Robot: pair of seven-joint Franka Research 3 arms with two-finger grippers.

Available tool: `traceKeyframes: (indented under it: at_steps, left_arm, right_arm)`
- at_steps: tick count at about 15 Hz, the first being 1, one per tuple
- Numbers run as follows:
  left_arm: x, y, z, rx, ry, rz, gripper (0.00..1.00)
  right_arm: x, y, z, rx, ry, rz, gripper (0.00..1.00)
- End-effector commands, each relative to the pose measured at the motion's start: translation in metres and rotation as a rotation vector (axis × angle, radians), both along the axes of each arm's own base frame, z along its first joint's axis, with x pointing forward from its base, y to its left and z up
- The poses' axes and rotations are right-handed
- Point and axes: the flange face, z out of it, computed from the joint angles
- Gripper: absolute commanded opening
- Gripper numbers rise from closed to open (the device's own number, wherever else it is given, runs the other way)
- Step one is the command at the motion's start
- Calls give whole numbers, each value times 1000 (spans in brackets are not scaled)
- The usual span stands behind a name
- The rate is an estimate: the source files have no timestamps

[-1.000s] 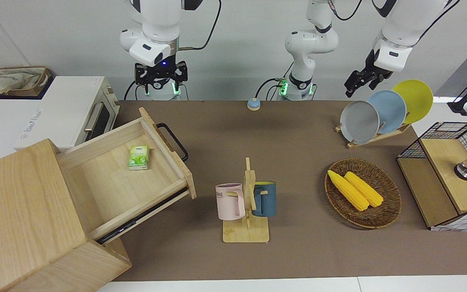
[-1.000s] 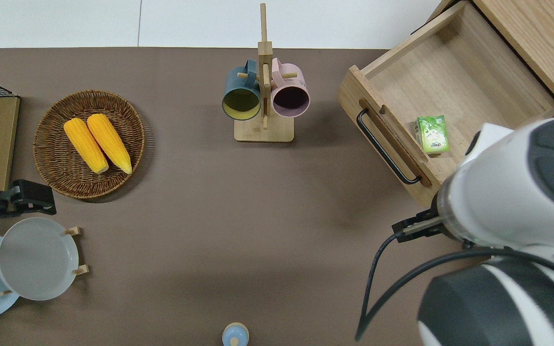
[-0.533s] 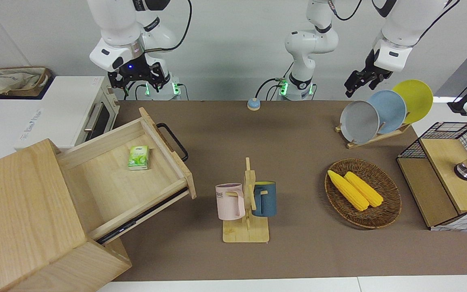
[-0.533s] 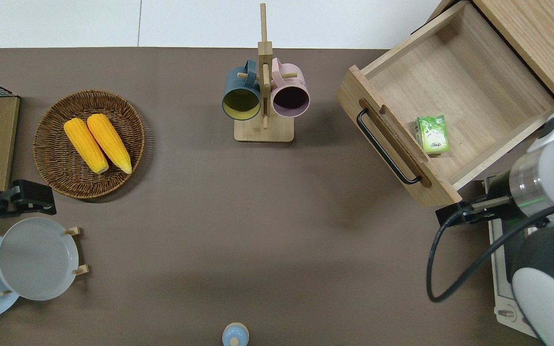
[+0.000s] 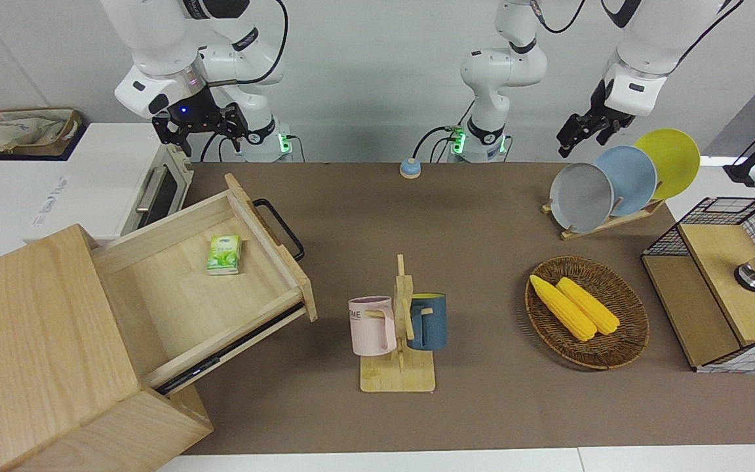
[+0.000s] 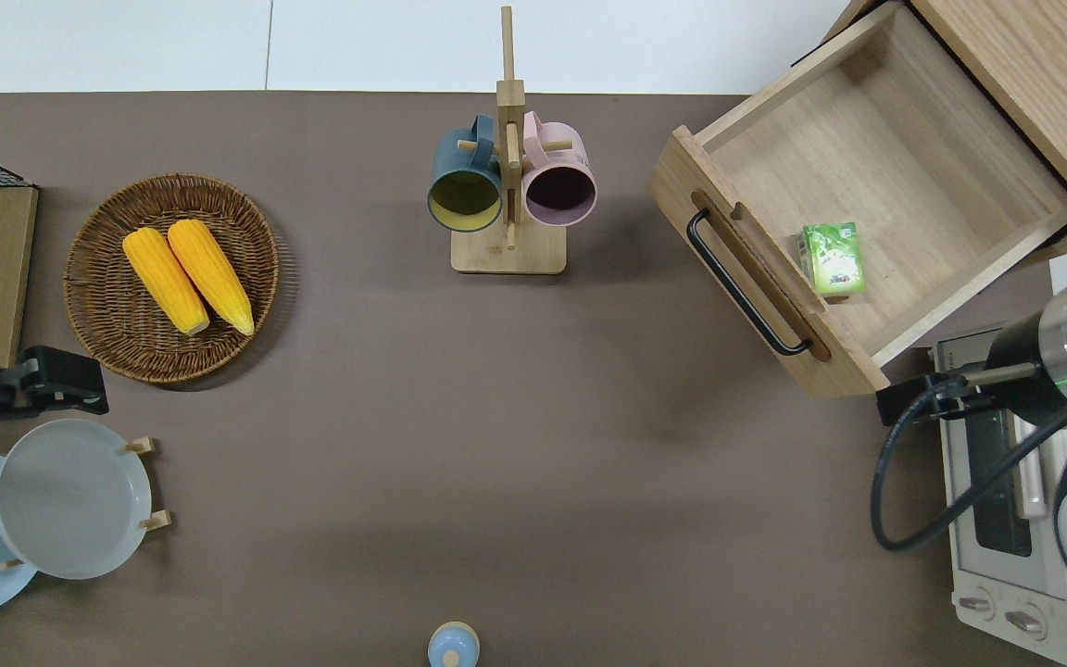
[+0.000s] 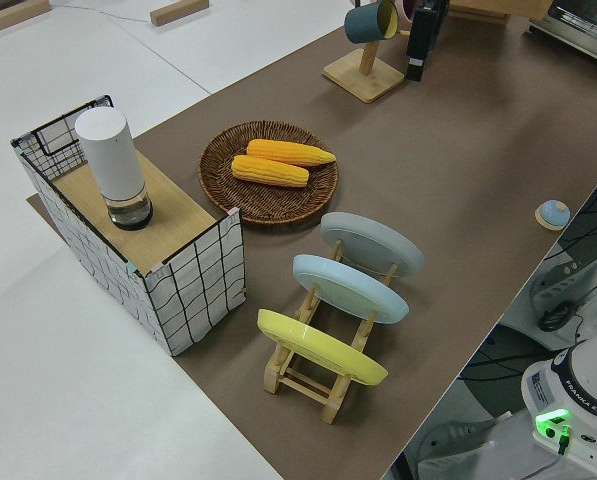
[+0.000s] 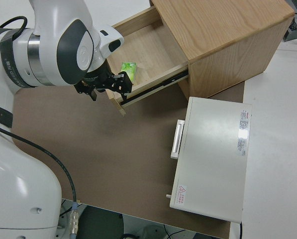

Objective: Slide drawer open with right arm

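Observation:
The pale-wood drawer [image 5: 181,301] stands pulled far out of its box cabinet [image 5: 37,341], its black bar handle [image 5: 280,231] facing the middle of the table. A small green carton [image 5: 223,254] lies inside it. My right gripper [image 5: 197,126] is raised clear of the handle. The overhead view puts its wrist over the toaster oven's [image 6: 1006,519] edge, beside the drawer's [image 6: 885,157] front corner. In the right side view this gripper [image 8: 104,85] is open with nothing between its fingers. The left arm is parked.
A mug stand [image 5: 398,341] with a pink and a blue mug stands mid-table. A wicker basket [image 5: 626,341] of corn, a plate rack [image 5: 603,223] and a wire-mesh shelf [image 5: 712,288] lie toward the left arm's end. A small blue knob [image 5: 409,168] sits near the robots.
The right arm has swung away from over the drawer's front corner toward the toaster oven. The drawer, the carton and the left arm have not moved.

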Motion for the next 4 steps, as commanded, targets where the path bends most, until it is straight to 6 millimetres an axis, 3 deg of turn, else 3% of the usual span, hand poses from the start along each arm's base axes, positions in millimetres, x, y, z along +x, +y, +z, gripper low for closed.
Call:
traceKeyframes:
  at_steps: [1, 4]
  left_arm:
    - [-3, 1, 4, -7, -6, -8, 993]
    - [-3, 1, 4, -7, -6, -8, 993]
  right_arm:
    - [-5, -4, 2, -16, -22, 11, 985]
    - [-3, -5, 3, -27, -43, 9, 985]
